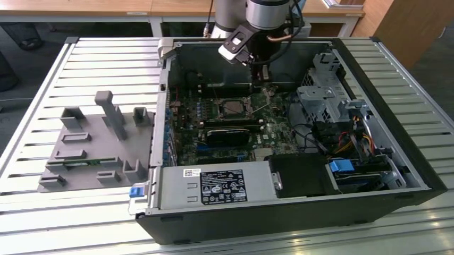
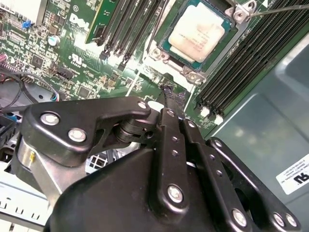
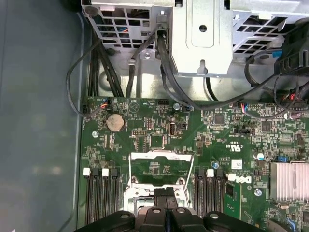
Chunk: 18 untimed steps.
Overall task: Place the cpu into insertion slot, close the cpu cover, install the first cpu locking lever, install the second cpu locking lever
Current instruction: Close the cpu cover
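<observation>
The cpu [image 2: 197, 34], a small square chip with a silver-grey top, lies flat in the insertion slot [image 2: 191, 73] on the green board. In the exterior view the insertion slot [image 1: 233, 108] is mid-case. The cpu cover [image 3: 161, 155], a thin silver frame, stands flipped open, and the board shows through its window. A thin wire locking lever [image 2: 280, 8] sticks up beside the slot. My gripper [image 3: 165, 193] is shut with nothing visible between its fingers, hovering just off the slot's edge near the open cover. In the exterior view the gripper [image 1: 261, 79] hangs toward the case's back wall.
Long black memory slots [image 3: 101, 193] flank the socket on both sides. A metal drive cage [image 3: 203, 38] and black cables [image 3: 120, 72] lie beyond the board. A black module [image 1: 228, 133], the power supply [image 1: 212, 186] and a grey fixture [image 1: 99, 143] on the slatted table are nearby.
</observation>
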Available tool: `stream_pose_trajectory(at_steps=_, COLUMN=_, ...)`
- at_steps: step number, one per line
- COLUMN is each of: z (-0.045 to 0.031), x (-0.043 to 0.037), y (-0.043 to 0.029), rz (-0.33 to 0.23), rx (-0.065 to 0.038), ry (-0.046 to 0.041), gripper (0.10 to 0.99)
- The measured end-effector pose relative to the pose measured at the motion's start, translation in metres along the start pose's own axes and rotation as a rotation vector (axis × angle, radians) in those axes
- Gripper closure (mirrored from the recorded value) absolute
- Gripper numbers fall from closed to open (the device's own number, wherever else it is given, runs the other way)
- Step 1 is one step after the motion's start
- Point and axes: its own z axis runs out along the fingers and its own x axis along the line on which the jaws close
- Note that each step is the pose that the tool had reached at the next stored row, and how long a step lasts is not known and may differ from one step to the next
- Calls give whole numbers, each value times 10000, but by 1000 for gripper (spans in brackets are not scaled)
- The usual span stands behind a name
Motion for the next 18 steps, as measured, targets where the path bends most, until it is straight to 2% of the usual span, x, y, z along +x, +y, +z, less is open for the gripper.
stream_pose_trajectory(at_steps=18, z=15, x=11, y=101, rz=0, rx=9, ry=0, gripper=980)
